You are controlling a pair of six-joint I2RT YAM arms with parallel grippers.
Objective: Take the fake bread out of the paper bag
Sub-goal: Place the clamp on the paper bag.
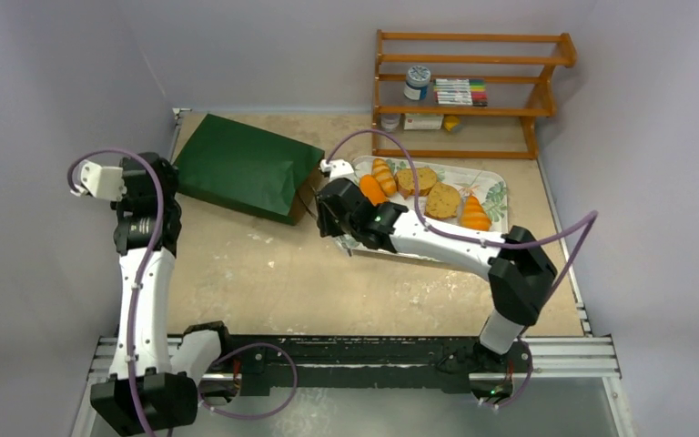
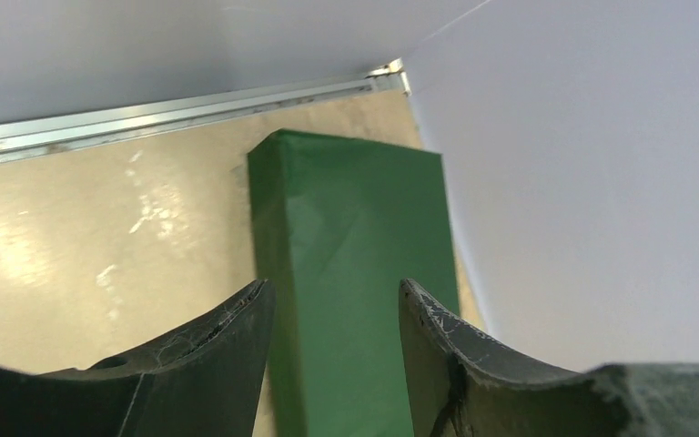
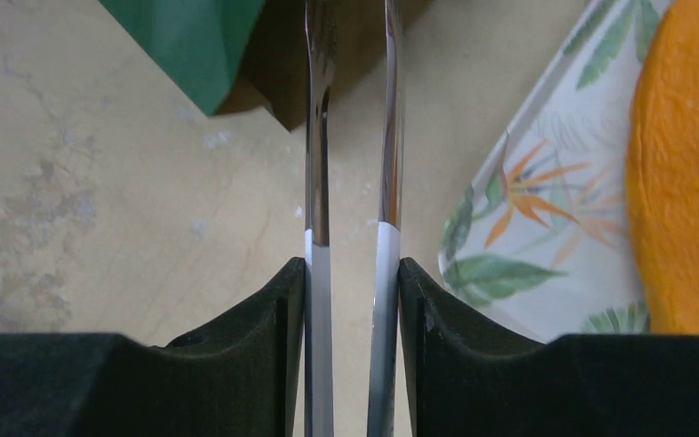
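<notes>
Five orange and tan toy bread pieces (image 1: 442, 200) lie on the leaf-patterned tray (image 1: 497, 191) just right of my right gripper (image 3: 352, 269). Its fingers are clamped narrow on slim metal tongs (image 3: 317, 137), which hold nothing and aim ahead at the brown mouth of the dark green paper bag (image 1: 246, 168) lying on its side. My left gripper (image 2: 335, 288) hangs half open above the bag's closed end; I can't see inside, so I judge I'm checking for leftovers, and the next move calls for easing the tongs into the mouth.

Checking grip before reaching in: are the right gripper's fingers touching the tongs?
Touching. Right wrist view: the right gripper clamps the tongs, fingers against both arms.
</notes>
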